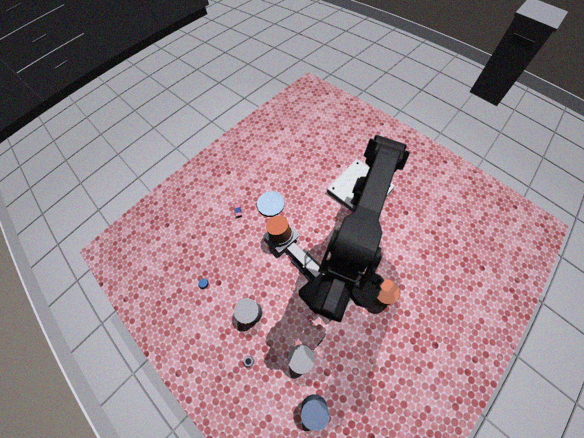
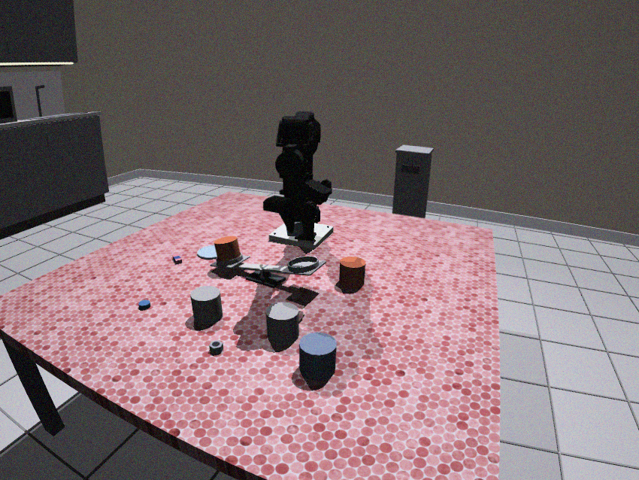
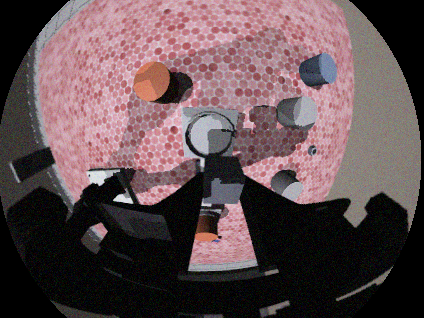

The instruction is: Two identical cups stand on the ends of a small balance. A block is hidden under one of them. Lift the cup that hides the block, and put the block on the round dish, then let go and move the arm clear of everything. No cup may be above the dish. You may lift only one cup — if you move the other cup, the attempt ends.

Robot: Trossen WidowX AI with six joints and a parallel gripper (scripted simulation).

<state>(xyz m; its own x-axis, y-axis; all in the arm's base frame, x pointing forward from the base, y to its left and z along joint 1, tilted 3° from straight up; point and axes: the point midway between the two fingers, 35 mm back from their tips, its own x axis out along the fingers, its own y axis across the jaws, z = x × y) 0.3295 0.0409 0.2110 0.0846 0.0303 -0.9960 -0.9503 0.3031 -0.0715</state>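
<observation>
My gripper [image 3: 220, 177] is shut on a small grey block [image 3: 224, 189] and holds it above the ringed right pan [image 3: 198, 121] [image 2: 303, 264] of the balance [image 1: 297, 254] [image 2: 258, 268]. In the top view the arm hides the fingers and the block. One orange cup [image 1: 388, 291] [image 2: 352, 272] [image 3: 152, 81] stands on the table to the right of the balance. The other orange cup [image 1: 277, 228] [image 2: 227, 249] [image 3: 208, 226] stands on the balance's left end. The round light-blue dish [image 1: 271, 202] [image 2: 206, 252] lies flat just beyond that cup.
Two grey cylinders [image 1: 246, 311] [image 1: 301, 359] and a blue one [image 1: 315, 413] stand in front of the balance. A small nut [image 1: 248, 361], a blue disc [image 1: 203, 283] and a tiny blue-red cube [image 1: 238, 211] lie around. The arm's base plate [image 1: 346, 183] is behind.
</observation>
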